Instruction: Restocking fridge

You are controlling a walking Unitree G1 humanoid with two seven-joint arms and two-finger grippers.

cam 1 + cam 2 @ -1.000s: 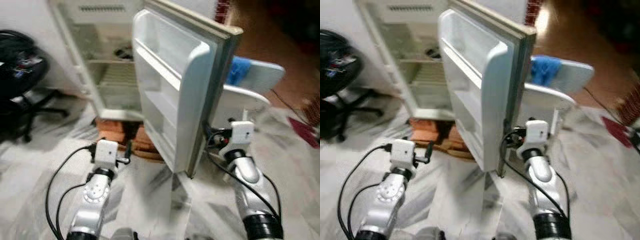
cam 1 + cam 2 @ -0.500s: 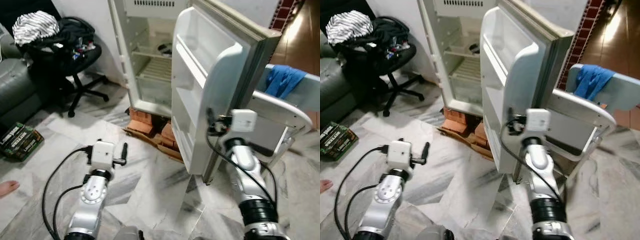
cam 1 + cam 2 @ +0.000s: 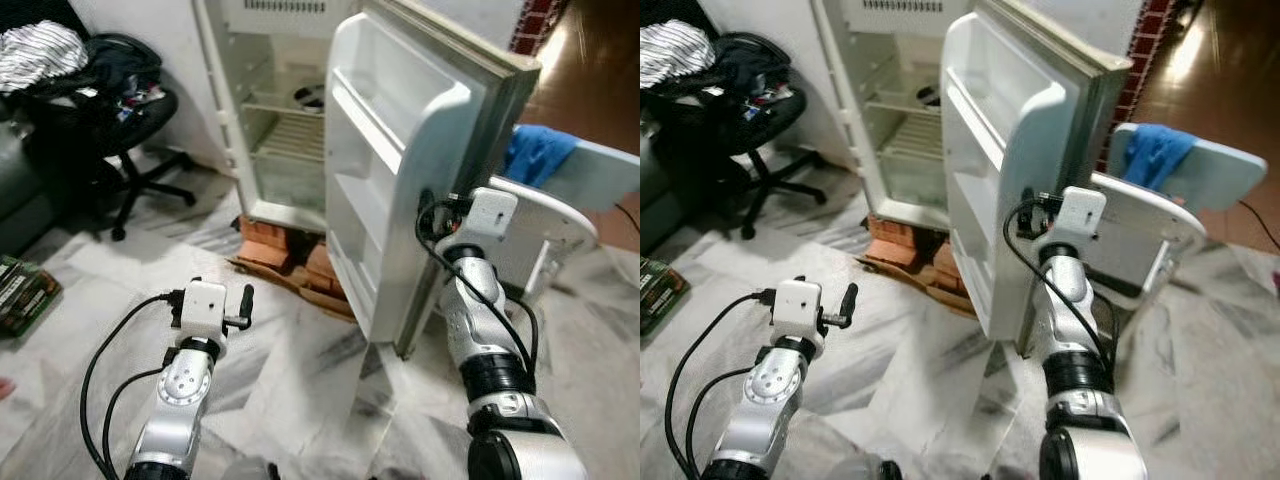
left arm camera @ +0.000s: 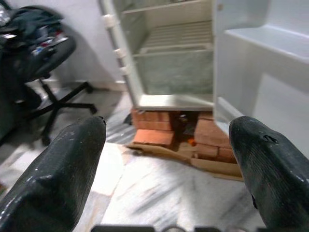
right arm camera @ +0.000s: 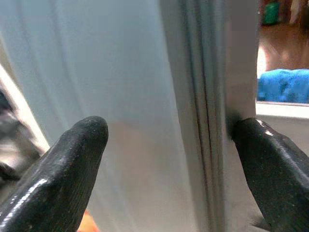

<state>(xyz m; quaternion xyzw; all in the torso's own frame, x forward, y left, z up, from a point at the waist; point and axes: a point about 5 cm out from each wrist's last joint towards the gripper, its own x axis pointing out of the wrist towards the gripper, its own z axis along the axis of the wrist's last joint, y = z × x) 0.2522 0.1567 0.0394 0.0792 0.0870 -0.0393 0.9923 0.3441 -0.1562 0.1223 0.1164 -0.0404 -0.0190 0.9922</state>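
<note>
Straddling the free edge of the fridge door point(image 3: 400, 150), right tool point(image 5: 171, 159) spread wide, one black finger point(image 5: 58, 169) on the inner liner side, the other point(image 5: 275, 169) round the outer face, neither clearly pressing. Door edge running upright, straight between the fingers, so right arm plainly nearer and set to swing it. Left tool point(image 4: 169, 169) released and empty, held low over the marble floor point(image 3: 300, 370), pointing toward the far open fridge point(image 3: 280, 120) on its bricks point(image 3: 270, 235). Cabinet lying ahead and to the left, shelves bare but for a dark item high up, too small to tell. Office chair point(image 3: 110, 130) far left; blue cloth point(image 3: 535, 155) on a white chair point(image 3: 540, 215) right, just behind the door.
</note>
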